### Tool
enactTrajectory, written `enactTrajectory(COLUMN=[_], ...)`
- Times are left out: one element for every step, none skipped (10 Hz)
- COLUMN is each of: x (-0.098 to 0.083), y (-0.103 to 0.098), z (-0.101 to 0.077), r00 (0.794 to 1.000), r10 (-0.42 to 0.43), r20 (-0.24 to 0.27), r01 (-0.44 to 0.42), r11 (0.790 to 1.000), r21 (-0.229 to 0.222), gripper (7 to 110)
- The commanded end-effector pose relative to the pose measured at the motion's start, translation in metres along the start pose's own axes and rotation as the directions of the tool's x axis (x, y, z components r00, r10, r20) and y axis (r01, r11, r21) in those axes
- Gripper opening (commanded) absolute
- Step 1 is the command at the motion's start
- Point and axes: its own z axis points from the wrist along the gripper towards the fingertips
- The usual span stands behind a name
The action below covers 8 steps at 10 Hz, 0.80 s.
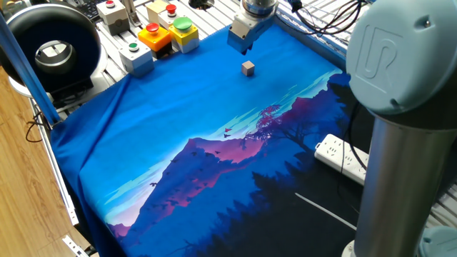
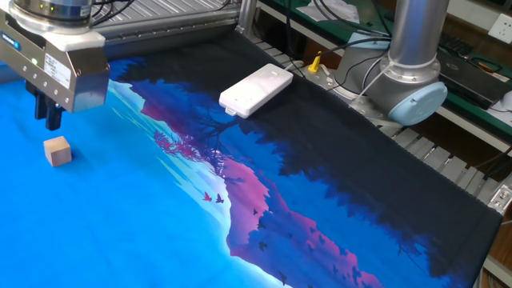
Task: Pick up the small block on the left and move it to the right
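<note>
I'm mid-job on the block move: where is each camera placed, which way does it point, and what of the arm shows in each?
One fixed view: high behind the arm's base column, looking down the cloth toward the button boxes; the gripper hangs at the far end, beyond the small block.
The other fixed view: raised above the cloth's side, looking across to the power strip and shelving; the gripper is close at left, the base far right.
Both show the block, gripper, power strip and cloth.

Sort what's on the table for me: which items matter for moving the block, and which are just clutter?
Job items: small block; gripper, above the block, not touching it.

Lying about: white power strip; button boxes past the cloth's edge; black ring-shaped device.
</note>
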Motion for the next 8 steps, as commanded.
enactTrajectory(x=[0.0004,0.0007,0.0004,0.0001,0.0001,-0.0001,-0.0009,-0.0016], y=[-0.0021,-0.002,-0.0017,-0.0017,-0.0017,-0.0007,-0.0005,0.0005], z=[0.0077,0.0079,0.009,0.0105,0.0109,0.0108,0.0111,0.0111], r00=[1.0,1.0,1.0,1.0,1.0,1.0,1.0,1.0], r10=[0.004,0.004,0.004,0.003,0.003,-0.001,-0.002,-0.005], r20=[0.014,0.013,0.013,0.013,0.013,0.014,0.017,0.02], r01=[-0.004,-0.004,-0.004,-0.002,-0.002,0.001,0.003,0.005], r11=[1.0,1.0,1.0,1.0,1.0,1.0,1.0,1.0], r21=[-0.01,-0.01,-0.012,-0.012,-0.012,-0.016,-0.017,-0.021], gripper=[22,22,22,22,22,22,22,22])
